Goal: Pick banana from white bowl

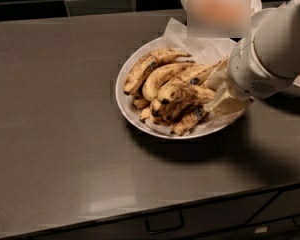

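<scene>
Camera view is showing us a grey counter (65, 134) carrying the white bowl (121, 91), with the arm (275, 49) reaching in from the right. Its gripper (219, 91) is sitting low over the bowl's right rim, right against the heap of bananas (155, 74); it is partly open.

We are judging the risks from here. Soft, overripe flesh may be squashing or slipping under a hard squeeze, and crowded neighbours or the crinkled paper (177, 31) may be getting dragged out too.

The banana (187, 93) is lying on top of the heap, toward the right of the bowl. It is looking heavily brown-streaked, its dark tip pointing left.
</scene>
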Robot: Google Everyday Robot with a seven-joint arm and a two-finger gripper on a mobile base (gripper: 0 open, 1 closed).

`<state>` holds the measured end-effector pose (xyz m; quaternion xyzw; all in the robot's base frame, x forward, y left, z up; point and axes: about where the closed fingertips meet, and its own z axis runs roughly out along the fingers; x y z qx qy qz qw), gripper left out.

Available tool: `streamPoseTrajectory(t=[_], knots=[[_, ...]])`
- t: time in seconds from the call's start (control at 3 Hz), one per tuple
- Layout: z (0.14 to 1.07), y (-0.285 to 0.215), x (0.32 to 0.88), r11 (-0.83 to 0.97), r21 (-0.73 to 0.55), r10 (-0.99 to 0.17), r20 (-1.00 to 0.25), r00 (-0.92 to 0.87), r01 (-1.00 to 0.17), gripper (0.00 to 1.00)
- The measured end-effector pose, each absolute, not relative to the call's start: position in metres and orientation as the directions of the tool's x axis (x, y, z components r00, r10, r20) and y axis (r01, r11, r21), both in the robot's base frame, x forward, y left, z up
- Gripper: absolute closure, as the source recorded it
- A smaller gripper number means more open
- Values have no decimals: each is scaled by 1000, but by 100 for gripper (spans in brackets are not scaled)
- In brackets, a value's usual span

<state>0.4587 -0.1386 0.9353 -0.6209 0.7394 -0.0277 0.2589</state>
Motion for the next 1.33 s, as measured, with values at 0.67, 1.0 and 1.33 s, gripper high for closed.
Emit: streamPoseTrajectory(t=[0.67,1.0,1.33], knots=[[922,-134,466,204,-383,-951,-295,-90,-901,52],[922,-134,466,204,-384,-952,-294,-90,-901,70],[922,-134,466,204,-384,-951,-294,-89,-901,94]])
